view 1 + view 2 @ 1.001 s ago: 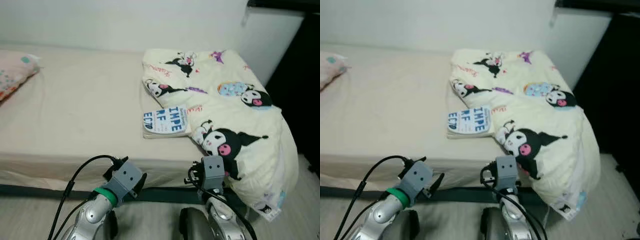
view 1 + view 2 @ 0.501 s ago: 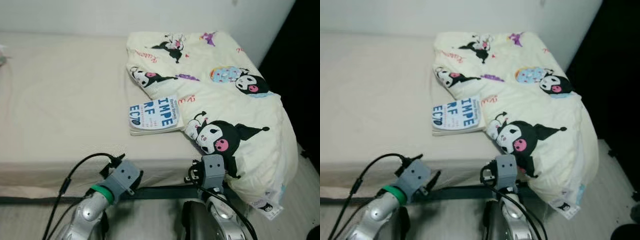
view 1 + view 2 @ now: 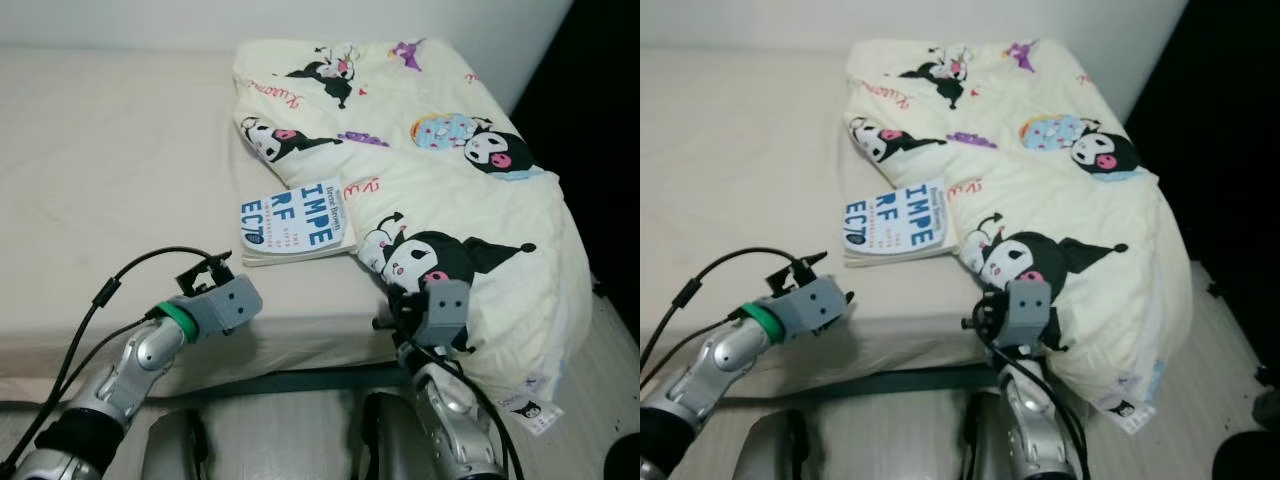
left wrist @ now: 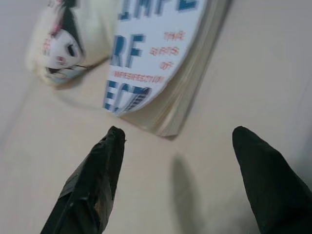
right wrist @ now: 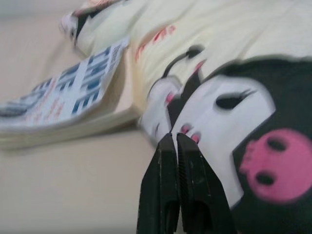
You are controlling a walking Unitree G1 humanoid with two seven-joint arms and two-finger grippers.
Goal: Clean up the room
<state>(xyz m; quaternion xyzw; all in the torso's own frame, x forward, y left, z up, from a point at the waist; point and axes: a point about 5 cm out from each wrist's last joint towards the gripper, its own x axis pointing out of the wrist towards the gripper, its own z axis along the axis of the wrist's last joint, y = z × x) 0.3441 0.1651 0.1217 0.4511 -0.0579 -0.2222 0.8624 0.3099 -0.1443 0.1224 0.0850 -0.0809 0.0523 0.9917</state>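
A white paperback book (image 3: pixel 296 221) with blue letters lies flat on the beige bed (image 3: pixel 110 170), against the edge of a cream quilt (image 3: pixel 470 210) printed with black cartoon figures. My left gripper (image 4: pixel 178 183) is open, hovering low over the sheet just short of the book's (image 4: pixel 156 68) near corner. My right gripper (image 5: pixel 176 185) is shut and empty, pointing at the quilt's (image 5: pixel 234 112) folded edge beside the book (image 5: pixel 63 105). In the eye views the left wrist (image 3: pixel 215 305) is raised over the mattress edge and the right wrist (image 3: pixel 440 315) stands before the quilt.
The quilt hangs over the bed's right end toward the floor, with a tag (image 3: pixel 527 408) low down. A dark gap (image 3: pixel 600 150) lies to the right of the bed. A white wall (image 3: pixel 300 20) runs behind it.
The camera has come closer and turned right, so the pillow has left view. My left arm has reached forward over the mattress edge toward the book.
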